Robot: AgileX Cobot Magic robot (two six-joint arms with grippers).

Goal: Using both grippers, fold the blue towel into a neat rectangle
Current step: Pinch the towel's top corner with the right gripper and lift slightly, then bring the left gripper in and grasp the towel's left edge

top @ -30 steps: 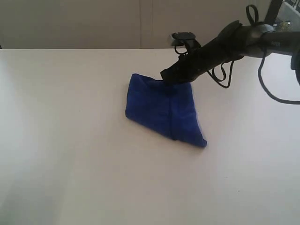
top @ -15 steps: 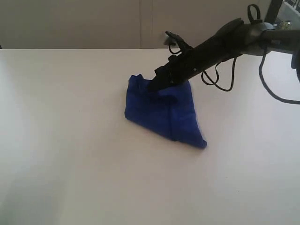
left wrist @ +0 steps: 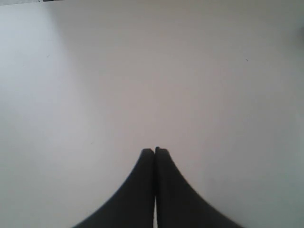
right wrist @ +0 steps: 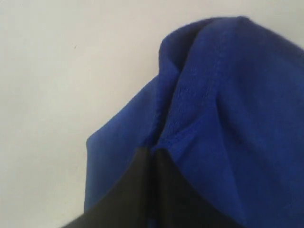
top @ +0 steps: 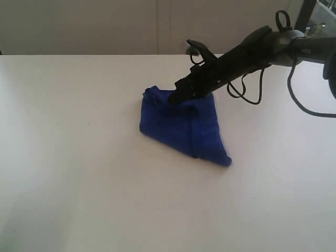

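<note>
Blue towel point(top: 184, 126) is lying bunched mid-bench, the right jaws at its far edge.
Exterior view: right jaws are at the towel's far edge on the bench point(top: 79, 173); the cloth is sitting lopsided. Left wrist view: left jaws are pressing together on nothing, over bare bench. Right wrist view: right jaws are at the hem point(right wrist: 190, 128), but whether they are pinching cloth cannot be told; if they are, one-sided pulling risks it slipping or the heap dragging.

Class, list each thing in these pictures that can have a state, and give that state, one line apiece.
blue towel, lying folded in a rough wedge, not a neat rectangle; one edge bunched up.
right end effector, shut, tip at the towel's bunched hem; whether it pinches cloth cannot be told.
left end effector, shut, holding nothing, over bare table.
</note>
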